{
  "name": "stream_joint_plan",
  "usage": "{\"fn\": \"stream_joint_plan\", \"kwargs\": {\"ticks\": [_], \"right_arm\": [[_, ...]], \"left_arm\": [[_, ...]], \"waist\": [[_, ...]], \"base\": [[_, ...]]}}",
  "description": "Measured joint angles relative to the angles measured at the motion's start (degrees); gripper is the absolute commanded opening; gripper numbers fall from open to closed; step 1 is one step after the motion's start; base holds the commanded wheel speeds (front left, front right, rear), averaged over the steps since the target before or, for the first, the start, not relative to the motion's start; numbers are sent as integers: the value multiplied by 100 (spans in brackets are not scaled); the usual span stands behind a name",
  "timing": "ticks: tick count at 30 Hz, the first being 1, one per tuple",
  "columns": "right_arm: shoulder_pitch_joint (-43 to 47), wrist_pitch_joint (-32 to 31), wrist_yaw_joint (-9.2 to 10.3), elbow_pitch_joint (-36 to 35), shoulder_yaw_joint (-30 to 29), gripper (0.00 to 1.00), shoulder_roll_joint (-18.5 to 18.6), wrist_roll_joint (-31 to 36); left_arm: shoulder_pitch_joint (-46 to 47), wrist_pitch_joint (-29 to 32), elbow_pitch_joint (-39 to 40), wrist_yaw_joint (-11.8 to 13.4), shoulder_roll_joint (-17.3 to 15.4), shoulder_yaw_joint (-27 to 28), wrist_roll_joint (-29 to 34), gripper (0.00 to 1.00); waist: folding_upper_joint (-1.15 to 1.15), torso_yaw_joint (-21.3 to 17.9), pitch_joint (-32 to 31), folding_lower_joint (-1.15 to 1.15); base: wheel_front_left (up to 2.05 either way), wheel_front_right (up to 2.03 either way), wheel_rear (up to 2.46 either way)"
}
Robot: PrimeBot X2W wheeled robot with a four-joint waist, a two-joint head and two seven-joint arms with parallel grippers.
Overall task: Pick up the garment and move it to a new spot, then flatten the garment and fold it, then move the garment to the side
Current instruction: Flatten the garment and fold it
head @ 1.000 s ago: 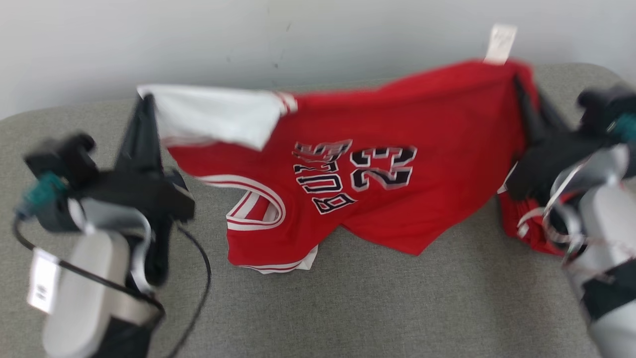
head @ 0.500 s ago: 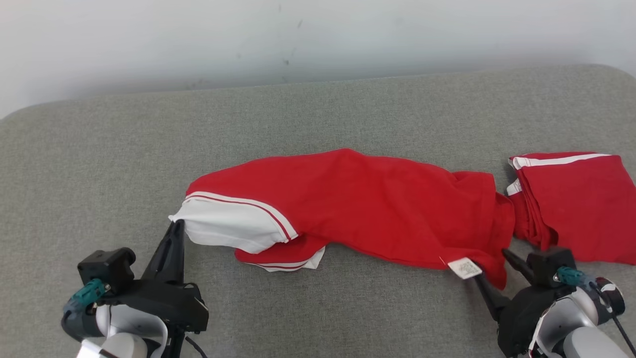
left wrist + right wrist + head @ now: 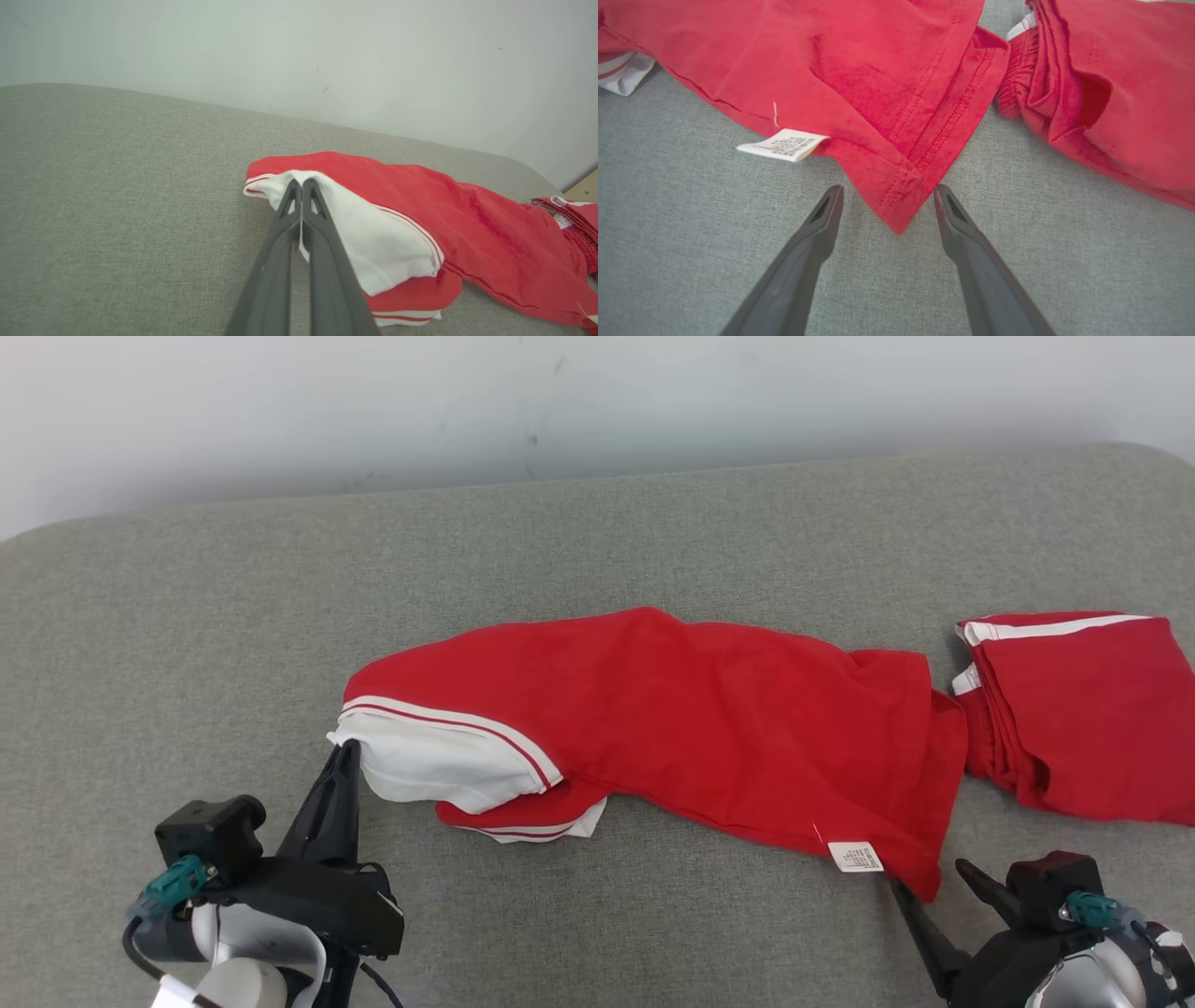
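Left gripper (image 3: 347, 753) was pressed fully shut, its two dark fingers pinching the white panel at one end of the red garment (image 3: 709, 719). From that pinch the garment stretched away to this gripper's right across the grey cushion (image 3: 597, 541), bunched rather than flat. A white-and-red striped edge poked out from under it, just right of the fingertips.

Right gripper (image 3: 888, 191) stood wide open and held nothing. The garment's hemmed corner lay on the cushion between its two fingers; whether it brushed either finger could not be told. A white label (image 3: 784, 144) lay just ahead of its left finger. A second folded red cloth (image 3: 1125, 93) lay ahead and to its right, just beside the garment.
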State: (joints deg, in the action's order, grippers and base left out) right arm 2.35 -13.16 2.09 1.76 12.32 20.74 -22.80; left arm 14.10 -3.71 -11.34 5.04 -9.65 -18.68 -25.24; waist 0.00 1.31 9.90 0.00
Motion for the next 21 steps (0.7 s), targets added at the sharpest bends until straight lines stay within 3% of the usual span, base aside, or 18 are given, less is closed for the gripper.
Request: {"fn": "stream_joint_plan", "kwargs": {"ticks": [10, 15, 21], "right_arm": [[97, -246, 190, -505, -268, 100, -18, -218], [91, -236, 349, -708, -635, 100, -342, -605], [73, -508, 404, -647, -712, 100, -654, -888]], "left_arm": [[26, 101, 92, -2, -8, -35, 0, 0], [32, 175, 93, -9, -30, -54, 0, 0], [47, 221, 111, -9, -64, -56, 0, 0]], "waist": [[0, -82, 93, 0], [0, -102, 126, 0], [0, -145, 169, 0]], "base": [[0, 0, 0], [0, 0, 0], [0, 0, 0]]}}
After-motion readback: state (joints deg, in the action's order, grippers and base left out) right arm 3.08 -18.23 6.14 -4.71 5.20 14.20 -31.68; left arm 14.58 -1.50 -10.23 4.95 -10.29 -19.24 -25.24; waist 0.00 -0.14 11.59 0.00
